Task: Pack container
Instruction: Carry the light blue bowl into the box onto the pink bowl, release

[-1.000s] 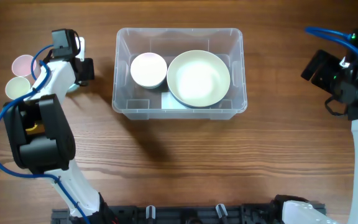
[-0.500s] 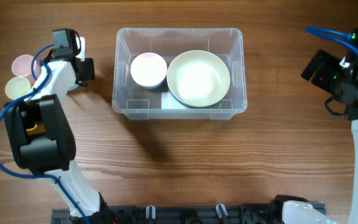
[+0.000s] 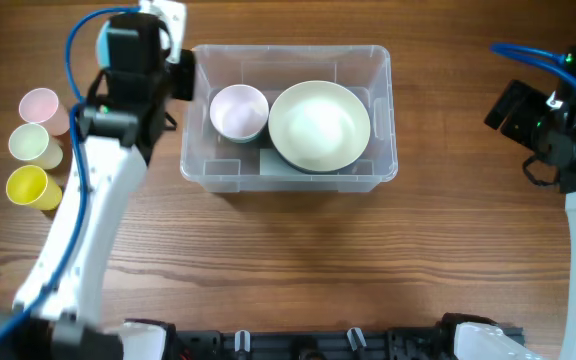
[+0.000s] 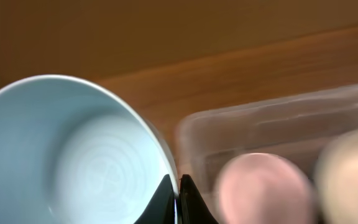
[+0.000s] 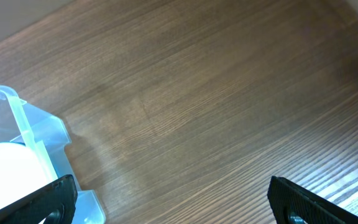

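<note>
A pale blue round bowl [image 4: 73,155] is clamped at its rim between the closed fingers of the left gripper [image 4: 178,198], apparently just outside the far left corner of the large clear rectangular plastic container [image 3: 288,180], though that wrist view is blurred. The container is seen mid-table, with a small pink bowl [image 3: 238,110] and a large pale green bowl [image 3: 319,125] side by side inside. The right gripper [image 5: 173,200] is well off to the right over the wooden table [image 5: 197,93], fingers wide apart.

Overhead: bright, even light; faint soft shadow on the table [image 3: 388,270] just on the near side of the container [image 3: 288,181]. Left wrist: container heavily blurred, pale blue bowl [image 4: 61,155] beside it slightly soft. Right wrist: sharp, evenly lit.
</note>
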